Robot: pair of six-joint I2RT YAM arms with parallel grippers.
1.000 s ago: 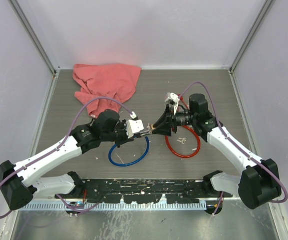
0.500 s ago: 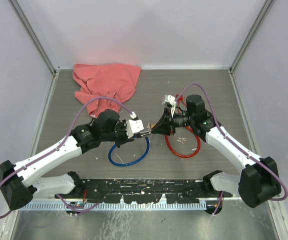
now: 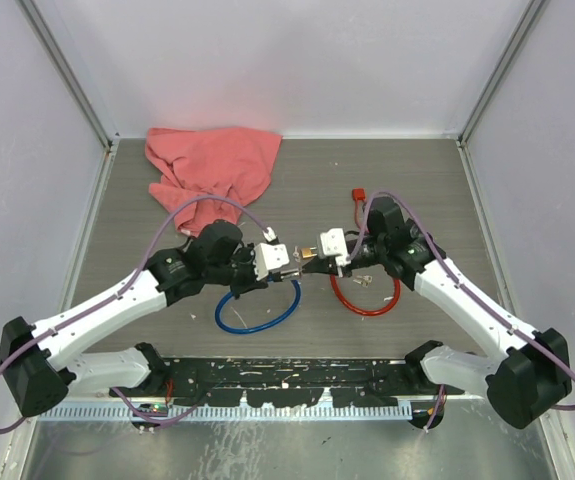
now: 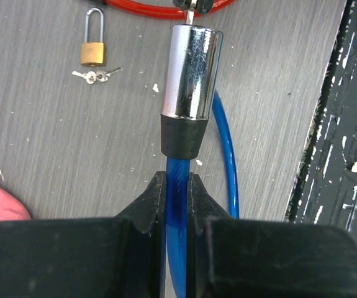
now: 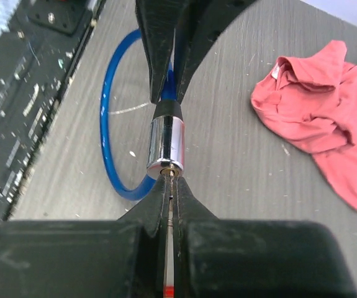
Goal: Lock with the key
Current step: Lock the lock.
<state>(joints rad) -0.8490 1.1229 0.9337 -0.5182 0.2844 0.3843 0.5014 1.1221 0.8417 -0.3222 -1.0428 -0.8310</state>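
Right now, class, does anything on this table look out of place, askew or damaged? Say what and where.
A crumpled pink cloth lies bunched at the far left of the table, seemingly no part of the job. The black strip along the near edge looks chipped, flecked with white.

The lock barrel [image 4: 190, 71] is glossy chrome, its blue cable [image 4: 229, 155] smooth plastic, the table [image 4: 54, 143] matt wood-grain.

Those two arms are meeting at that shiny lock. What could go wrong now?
The right pincer pinches the thin key at the mouth of the chrome lock barrel; when it turns, the key might slip. The left pincer grips only the bendy blue cable behind the barrel, so the barrel could twist along or sag off line.
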